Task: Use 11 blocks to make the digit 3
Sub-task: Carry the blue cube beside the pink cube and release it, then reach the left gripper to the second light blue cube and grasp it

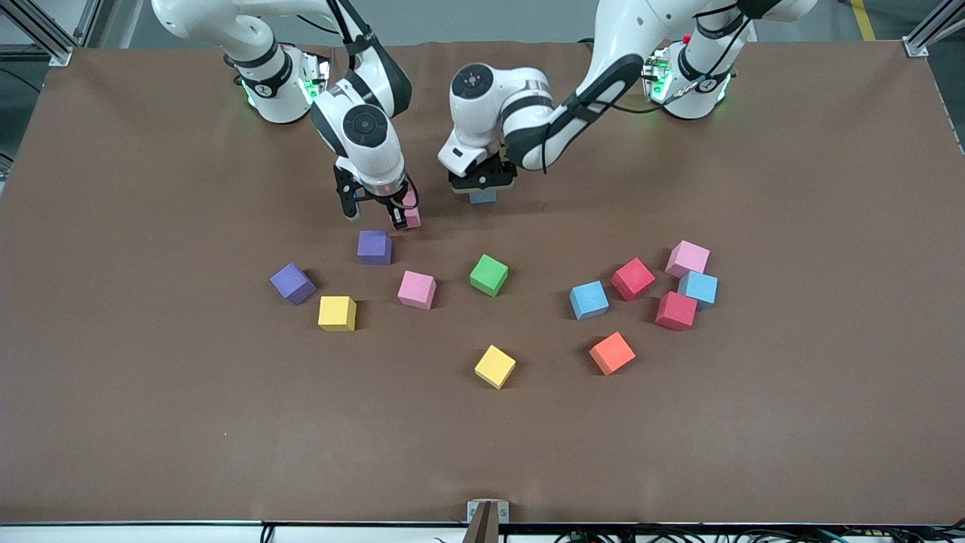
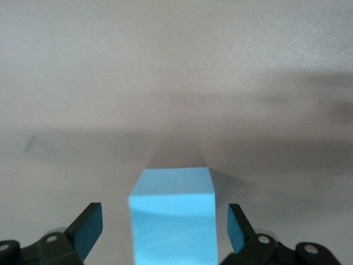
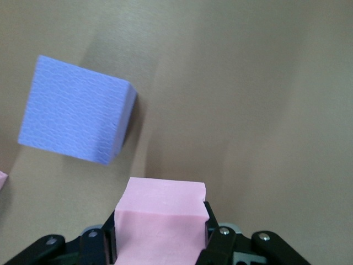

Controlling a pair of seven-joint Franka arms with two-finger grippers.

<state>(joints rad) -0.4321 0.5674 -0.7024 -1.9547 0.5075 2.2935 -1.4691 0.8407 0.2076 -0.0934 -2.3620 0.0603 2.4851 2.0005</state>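
My right gripper is shut on a pink block, held low at the table beside a purple block. In the right wrist view the pink block sits between the fingers and the purple block lies close by. My left gripper is open around a light blue block that stands on the table. The left wrist view shows that block with a gap to each finger. The other blocks lie scattered nearer the front camera: purple, pink, green, orange.
Toward the left arm's end lies a loose cluster: light blue, red, pink, light blue, red. Two yellow cubes lie among the blocks. The brown table cover spreads wide around them.
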